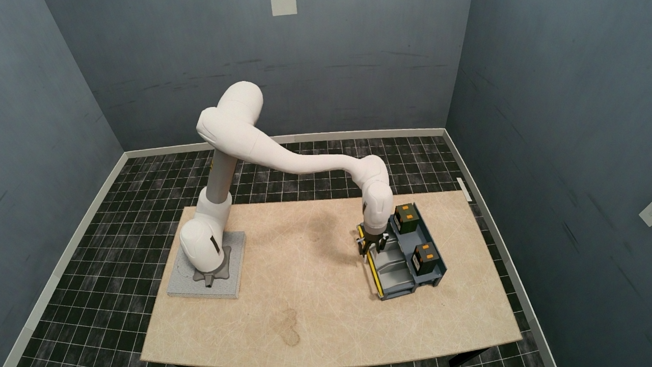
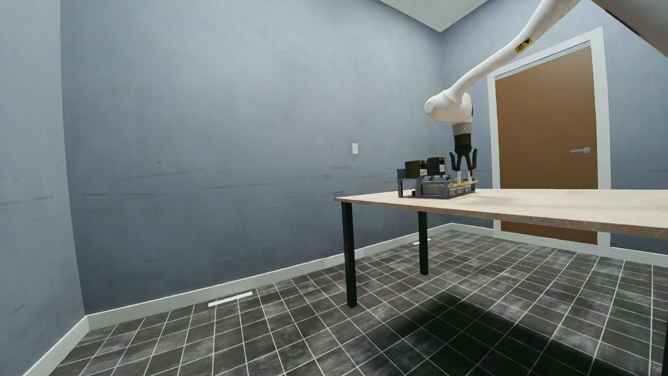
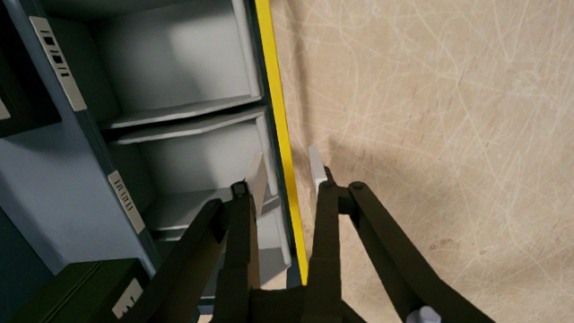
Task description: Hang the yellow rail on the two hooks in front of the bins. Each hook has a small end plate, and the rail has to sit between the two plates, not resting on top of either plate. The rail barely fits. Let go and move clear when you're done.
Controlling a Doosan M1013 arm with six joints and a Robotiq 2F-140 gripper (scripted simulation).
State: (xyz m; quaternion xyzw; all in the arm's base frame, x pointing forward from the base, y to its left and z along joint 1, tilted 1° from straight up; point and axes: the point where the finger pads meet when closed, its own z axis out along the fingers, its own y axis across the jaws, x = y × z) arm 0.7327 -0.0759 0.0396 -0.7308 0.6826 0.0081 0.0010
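Observation:
The yellow rail (image 3: 282, 135) lies along the front edge of the grey bin unit (image 3: 148, 135), on the side facing the open table. It also shows in the top view (image 1: 371, 269) and, as a short strip, in the exterior view (image 2: 464, 183). My gripper (image 3: 287, 161) stands over the rail near one end with its fingers apart; the white pads stand on either side of the rail with gaps and do not touch it. The gripper also shows in the top and exterior views (image 1: 371, 248) (image 2: 463, 175). The hooks and end plates are hidden.
Two dark green boxes with orange marks (image 1: 406, 218) (image 1: 426, 258) stand on the back shelf of the bin unit (image 1: 403, 255). The bin unit stands near the table's right side. The arm's base (image 1: 205, 260) is at the table's left.

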